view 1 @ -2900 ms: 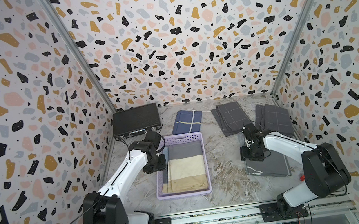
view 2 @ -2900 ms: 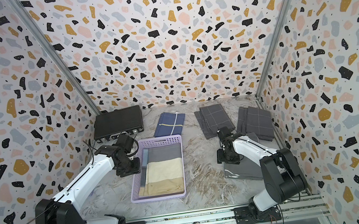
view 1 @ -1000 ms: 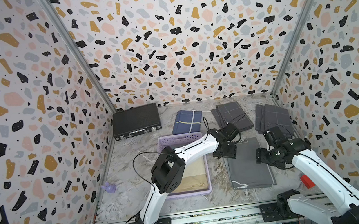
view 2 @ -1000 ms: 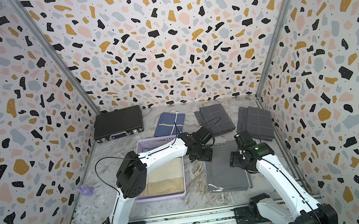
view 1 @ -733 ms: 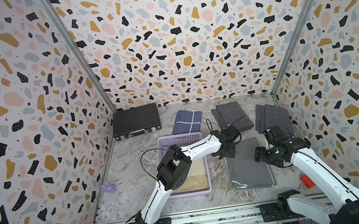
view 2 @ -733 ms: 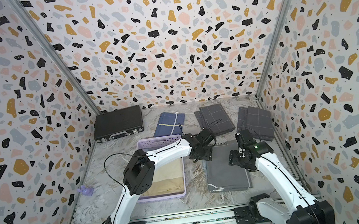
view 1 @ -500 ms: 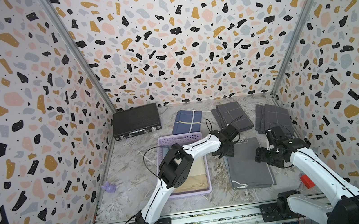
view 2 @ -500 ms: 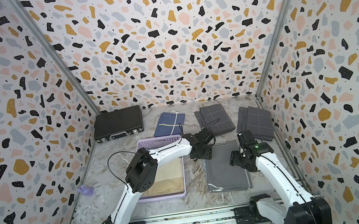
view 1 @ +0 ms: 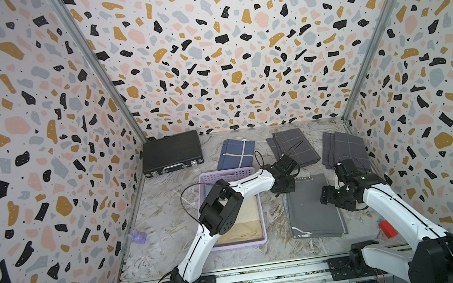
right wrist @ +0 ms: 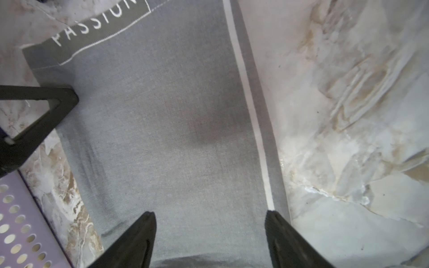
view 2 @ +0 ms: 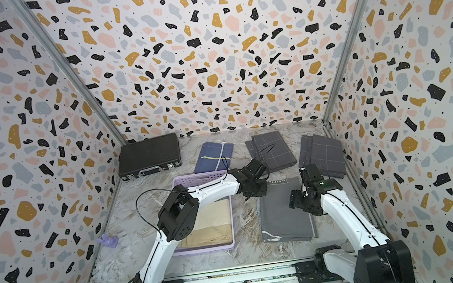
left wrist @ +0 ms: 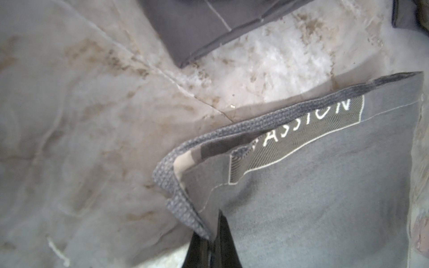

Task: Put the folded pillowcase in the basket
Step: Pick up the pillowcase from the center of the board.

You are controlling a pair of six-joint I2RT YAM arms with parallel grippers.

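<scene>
We look down into a booth with terrazzo-patterned walls and a marble-look bench (view 1: 170, 221). Going left to right: a black case (view 1: 171, 152) sits at the far left, then the lilac basket (view 1: 225, 175) with beige cloth already lying in it, then the folded grey pillowcase (view 1: 313, 211) flat on the bench just beside the basket. Our left hand (view 1: 284, 186) reaches across the basket and its fingers are pressed together on the pillowcase's far left corner; the left wrist view shows the hem pinched and curling up. Our right hand (view 1: 327, 195) hovers over the pillowcase's right edge with its fingers spread, holding nothing. We judge the risk to be this: lifting by one corner alone could let the folds fall open, or the thin hem could slip free, since the right side is not yet gripped. A woven label (left wrist: 294, 137) on the pillowcase reads "PASSION".
</scene>
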